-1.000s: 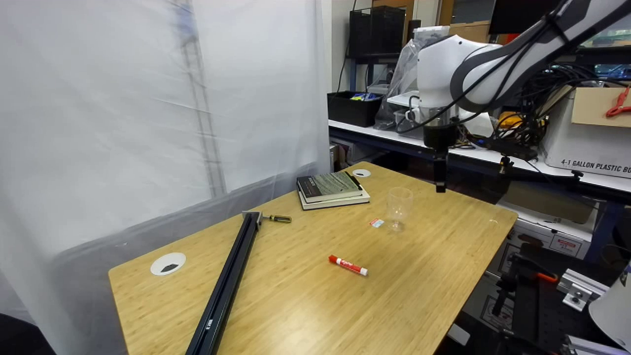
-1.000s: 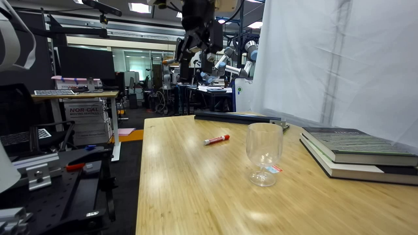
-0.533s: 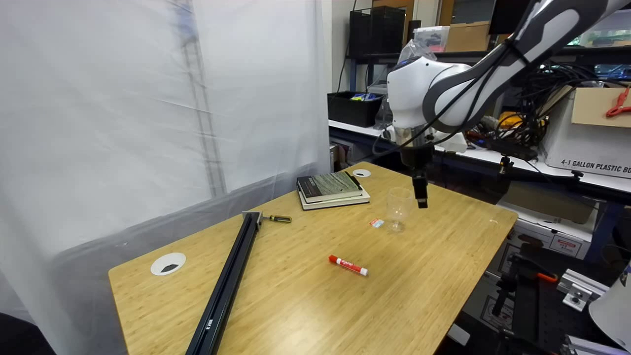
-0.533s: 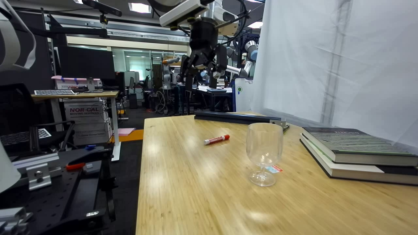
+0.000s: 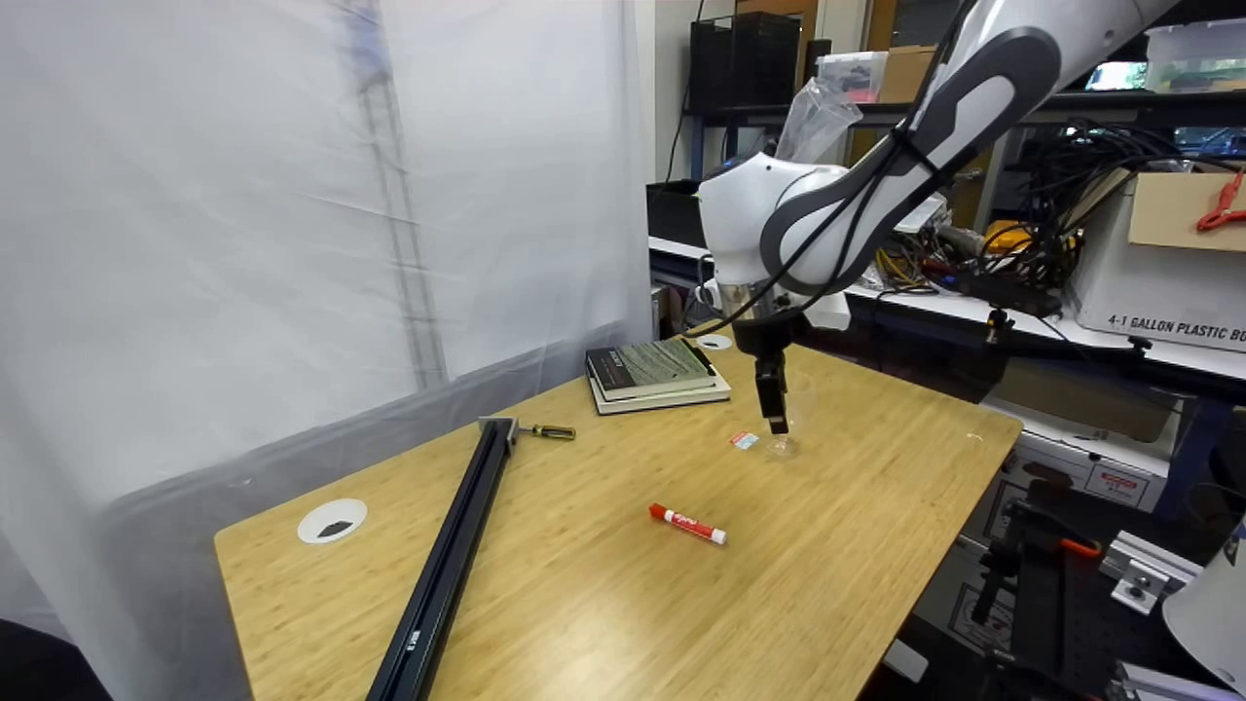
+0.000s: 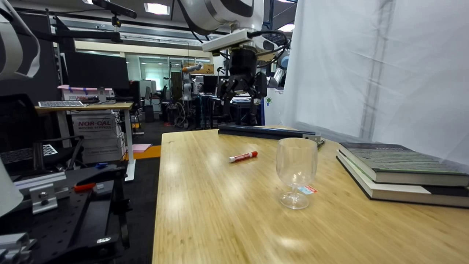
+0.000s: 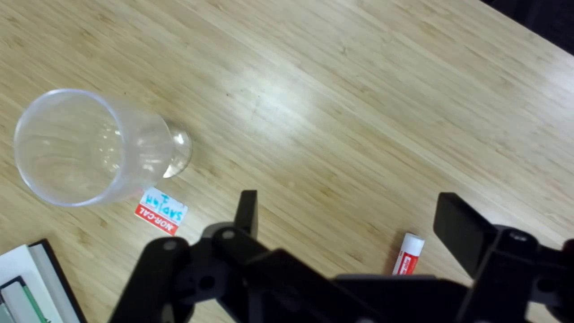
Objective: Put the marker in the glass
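The red marker with a white end lies on the table in both exterior views (image 5: 687,524) (image 6: 243,157). In the wrist view only its white end and part of its label (image 7: 407,256) show; the gripper body hides the rest. The clear stemmed glass (image 6: 296,165) stands upright and empty on the table. It shows at the left of the wrist view (image 7: 148,148), and in an exterior view (image 5: 782,448) the gripper partly covers it. My gripper (image 7: 347,204) is open and empty, well above the table, fingers pointing down (image 6: 240,114) (image 5: 778,426).
Two stacked books (image 6: 403,168) lie near the curtain edge. A long black bar (image 5: 443,565) lies along the table, with a screwdriver (image 5: 553,432) at its end. A small red and white label (image 7: 161,211) lies beside the glass. The wooden table (image 5: 584,584) ends near the robot base.
The arm has moved out over the table and down, from beyond the glass toward the marker. The gripper stays open. The marker and glass have not moved.
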Robot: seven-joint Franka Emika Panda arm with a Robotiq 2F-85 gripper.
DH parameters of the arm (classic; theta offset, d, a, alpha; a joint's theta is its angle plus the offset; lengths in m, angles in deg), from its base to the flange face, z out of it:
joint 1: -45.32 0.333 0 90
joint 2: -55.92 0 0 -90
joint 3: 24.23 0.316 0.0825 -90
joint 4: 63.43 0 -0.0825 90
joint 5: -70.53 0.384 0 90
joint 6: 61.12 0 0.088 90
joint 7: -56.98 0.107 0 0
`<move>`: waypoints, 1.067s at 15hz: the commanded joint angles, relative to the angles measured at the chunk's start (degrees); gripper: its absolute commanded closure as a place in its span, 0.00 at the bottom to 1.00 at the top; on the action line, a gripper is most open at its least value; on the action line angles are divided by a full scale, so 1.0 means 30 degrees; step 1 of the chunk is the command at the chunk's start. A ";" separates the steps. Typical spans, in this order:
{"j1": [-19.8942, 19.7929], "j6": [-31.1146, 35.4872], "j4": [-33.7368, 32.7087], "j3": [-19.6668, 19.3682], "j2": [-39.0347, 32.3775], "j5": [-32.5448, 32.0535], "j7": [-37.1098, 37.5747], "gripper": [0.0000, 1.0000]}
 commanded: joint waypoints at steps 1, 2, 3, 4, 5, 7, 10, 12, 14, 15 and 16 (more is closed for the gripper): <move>0.0241 -0.0246 -0.1939 0.0306 -0.1855 0.0079 -0.0045 0.00; 0.0349 -0.0254 -0.2535 0.0397 -0.2439 0.0195 0.0082 0.00; 0.0444 -0.0255 -0.2977 0.0468 -0.2854 0.0314 0.0170 0.00; 0.0558 -0.0212 -0.3517 0.0511 -0.3325 0.0421 0.0451 0.00; 0.0643 -0.0200 -0.4066 0.0543 -0.3774 0.0629 0.0837 0.00; 0.0837 -0.0232 -0.4988 0.0529 -0.4433 0.0964 0.1693 0.00; 0.1049 -0.0091 -0.6064 0.0440 -0.5216 0.1579 0.3051 0.00; 0.1100 -0.0033 -0.6550 0.0397 -0.5670 0.1989 0.3762 0.00; 0.1091 -0.0105 -0.6917 0.0365 -0.6220 0.2407 0.4281 0.00; 0.1083 -0.0222 -0.7084 0.0356 -0.6505 0.2620 0.4482 0.00; 0.1089 -0.0244 -0.7183 0.0333 -0.6832 0.2821 0.4680 0.00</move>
